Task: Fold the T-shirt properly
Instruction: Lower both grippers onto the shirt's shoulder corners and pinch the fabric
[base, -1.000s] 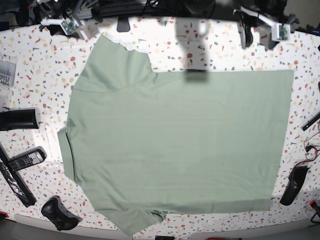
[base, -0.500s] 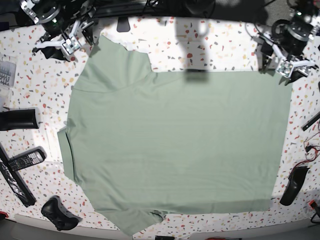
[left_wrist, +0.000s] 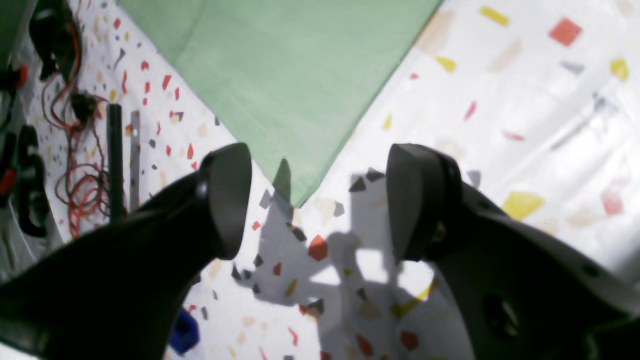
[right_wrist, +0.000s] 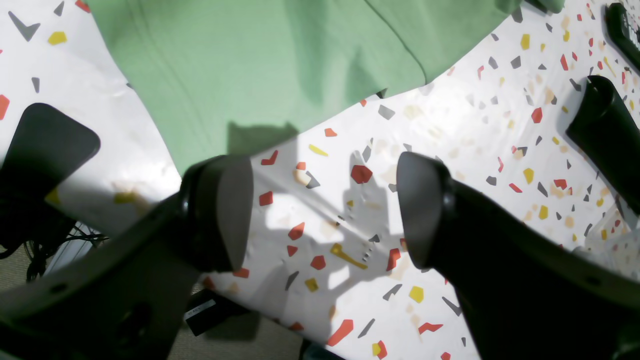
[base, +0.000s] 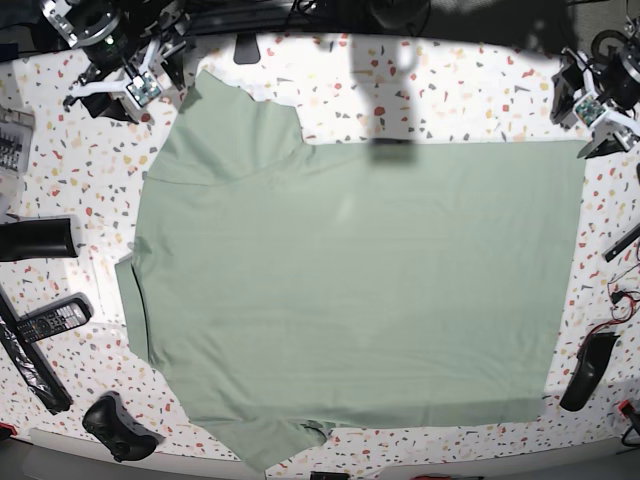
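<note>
Starting with the left wrist view, the left gripper is seen with its jaws set wide apart and nothing held between them. A pointed corner of the T-shirt is framed just beyond the gap, lying flat on the speckled tabletop. A tangle of red wires and a dark rod are seen at the left edge of that view.

From the right wrist view, the right gripper is likewise shown spread open and empty, above bare speckled surface. The sage-green cloth is spread across the upper part of the view, its sleeve edge passing just beyond the left fingertip. A black cylinder is seen lying at the right.

In the base view, the T-shirt is laid flat over most of the tabletop, with sleeves toward the view's left. The left gripper is placed beside the cloth's upper right corner, and the right gripper is placed beside the upper left sleeve. A remote control and a game controller are seen lying off the cloth at lower left.
</note>
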